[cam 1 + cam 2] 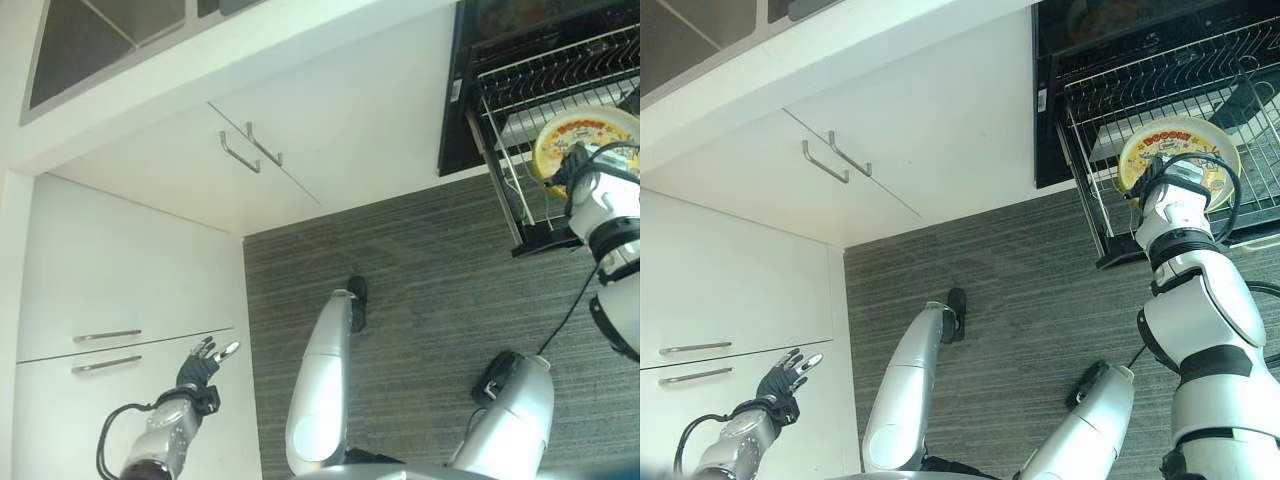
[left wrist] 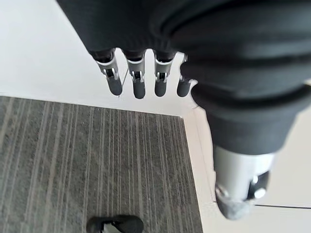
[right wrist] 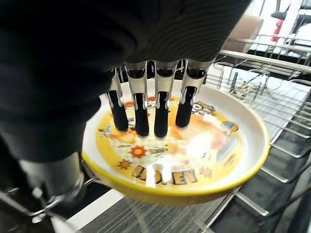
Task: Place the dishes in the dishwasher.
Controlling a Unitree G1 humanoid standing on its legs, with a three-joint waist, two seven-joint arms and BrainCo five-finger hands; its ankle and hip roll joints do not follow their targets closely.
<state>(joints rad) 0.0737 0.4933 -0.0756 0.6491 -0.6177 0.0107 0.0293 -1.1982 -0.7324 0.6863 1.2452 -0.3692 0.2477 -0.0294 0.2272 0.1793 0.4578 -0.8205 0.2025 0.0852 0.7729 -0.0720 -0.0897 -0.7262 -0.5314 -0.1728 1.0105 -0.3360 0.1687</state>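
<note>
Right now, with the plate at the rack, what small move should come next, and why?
Probably let go of the yellow plate on the dishwasher rack, then draw the hand away. It already lies on the rack, inside the front edge, with the right hand opening over it.

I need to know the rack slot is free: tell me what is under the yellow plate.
Under the yellow plate, the wire dishwasher rack shows, with striped floor past its near edge. The right hand lays its fingers on the plate's face. The wires directly beneath the plate are covered.

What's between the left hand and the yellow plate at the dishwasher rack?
In the left eye view, striped grey floor lies between the left hand and the yellow plate, which lies on the dishwasher rack under the right hand.
</note>
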